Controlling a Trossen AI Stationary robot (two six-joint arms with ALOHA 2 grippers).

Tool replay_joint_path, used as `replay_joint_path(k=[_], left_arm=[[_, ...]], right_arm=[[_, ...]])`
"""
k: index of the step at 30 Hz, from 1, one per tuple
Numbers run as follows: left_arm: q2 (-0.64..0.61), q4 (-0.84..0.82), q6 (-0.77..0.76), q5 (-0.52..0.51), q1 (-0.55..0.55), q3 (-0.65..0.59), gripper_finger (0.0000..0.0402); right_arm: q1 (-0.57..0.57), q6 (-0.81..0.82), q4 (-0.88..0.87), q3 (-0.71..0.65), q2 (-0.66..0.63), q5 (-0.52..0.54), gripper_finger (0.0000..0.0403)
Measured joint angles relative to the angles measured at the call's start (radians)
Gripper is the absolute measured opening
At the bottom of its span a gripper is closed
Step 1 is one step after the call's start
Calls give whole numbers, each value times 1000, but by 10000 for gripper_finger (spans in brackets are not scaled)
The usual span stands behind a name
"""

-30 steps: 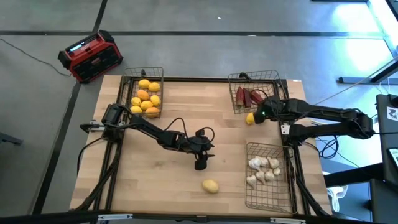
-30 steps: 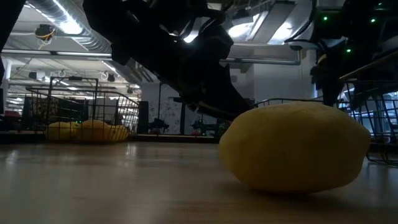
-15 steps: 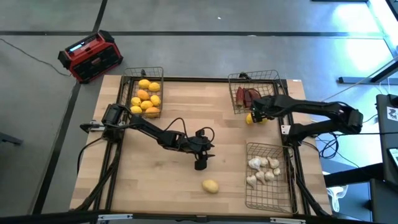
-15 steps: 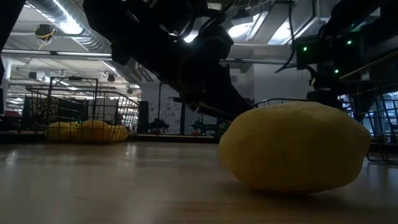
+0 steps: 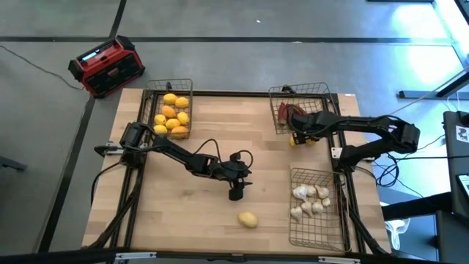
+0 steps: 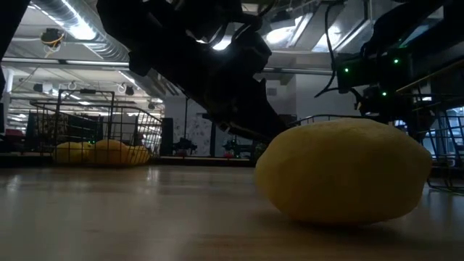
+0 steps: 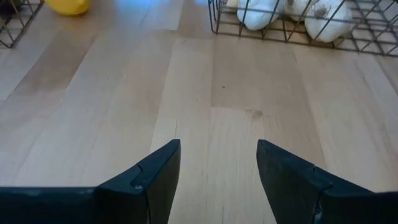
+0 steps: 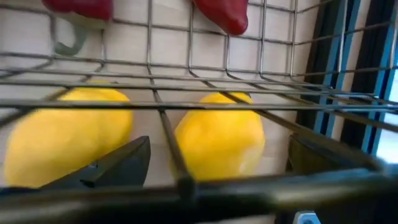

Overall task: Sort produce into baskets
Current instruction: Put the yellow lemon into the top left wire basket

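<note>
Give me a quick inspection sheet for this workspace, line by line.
Surface: wooden table, bare in the middle.
Job's things: yellow-orange fruits in the left basket; red pieces in the far right basket; garlic bulbs in the near right basket; a loose potato near the front; two lemons beside the far right basket.
Clutter: nothing seen.
Grippers: left gripper open, empty, mid-table; right gripper open at those lemons.
Cables: cable loop on the left arm.
Surroundings: red-and-black box on the floor.
</note>
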Motion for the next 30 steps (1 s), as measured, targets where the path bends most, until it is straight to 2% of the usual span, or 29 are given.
replay_joint_path(k=[13, 23, 30], left_arm=[[0, -3, 0, 0, 0, 0, 208], [0, -2, -4, 0, 0, 0, 208], [0, -2, -5, 0, 0, 0, 208]], right_arm=[[0, 7, 107, -105, 11, 1, 372], [0, 2, 116, -104, 8, 10, 303], [0, -2, 115, -104, 8, 10, 291]])
